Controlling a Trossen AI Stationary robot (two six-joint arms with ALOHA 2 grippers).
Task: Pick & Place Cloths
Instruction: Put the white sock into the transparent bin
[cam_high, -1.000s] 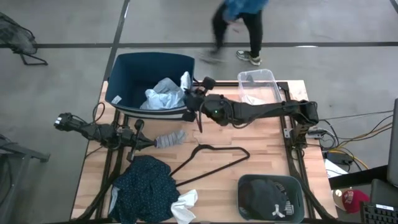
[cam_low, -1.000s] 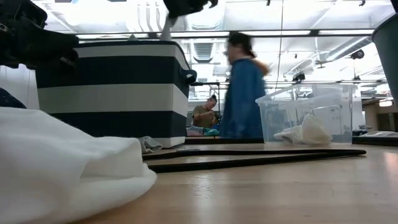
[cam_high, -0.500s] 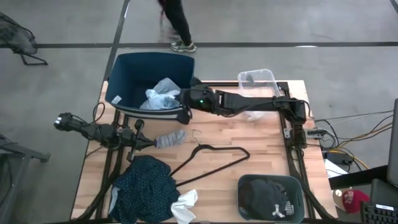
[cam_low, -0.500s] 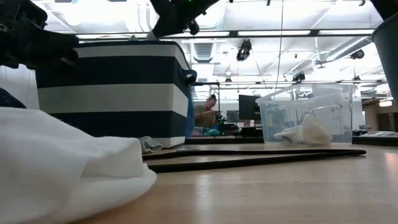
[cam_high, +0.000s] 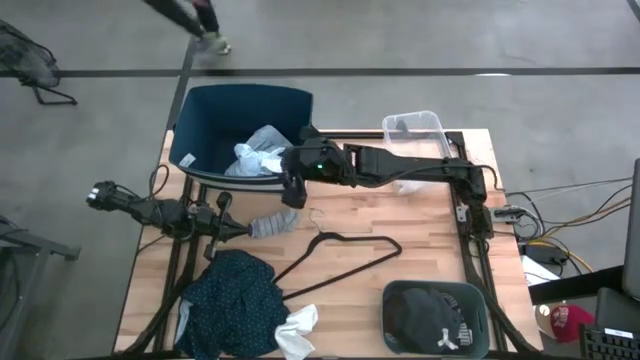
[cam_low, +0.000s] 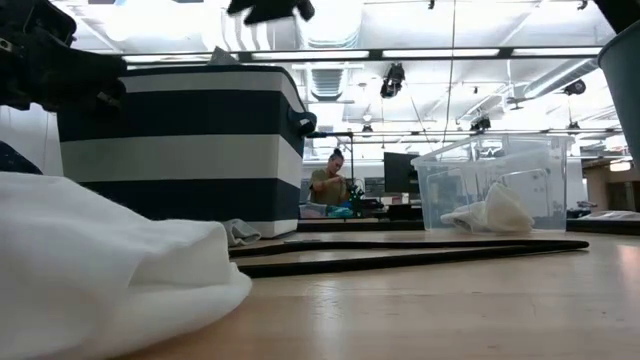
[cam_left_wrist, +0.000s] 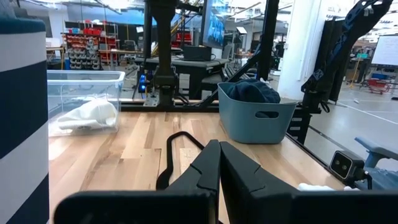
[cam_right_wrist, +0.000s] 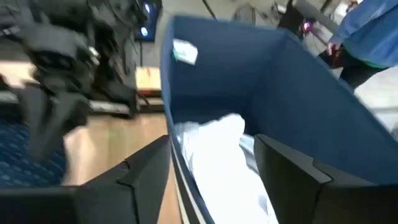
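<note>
My right gripper (cam_high: 292, 188) (cam_right_wrist: 212, 142) hangs open over the near right rim of the dark blue bin (cam_high: 215, 120), nothing between its fingers. Inside the bin lie pale blue and white cloths (cam_right_wrist: 214, 155) (cam_high: 262, 152). My left gripper (cam_high: 240, 229) (cam_left_wrist: 219, 165) is held shut well above the table's left side, with a grey sock (cam_high: 272, 222) lying flat on the wood below. A dark teal dotted cloth (cam_high: 235, 305) and a white cloth (cam_high: 298, 330) lie at the near left. A black garment with a white logo (cam_high: 435, 320) fills the grey basket.
A thin black wire hanger (cam_high: 340, 250) lies across the table's middle. A clear tub (cam_high: 412, 135) holding a white cloth stands at the far right. The grey basket (cam_high: 480, 300) sits at the near right corner. A person walks past beyond the table's far edge.
My right gripper has moved toward the table's left, over the bin's rim. The white cloth that hung below it a second ago is gone from its fingers. The left arm has kept still.
</note>
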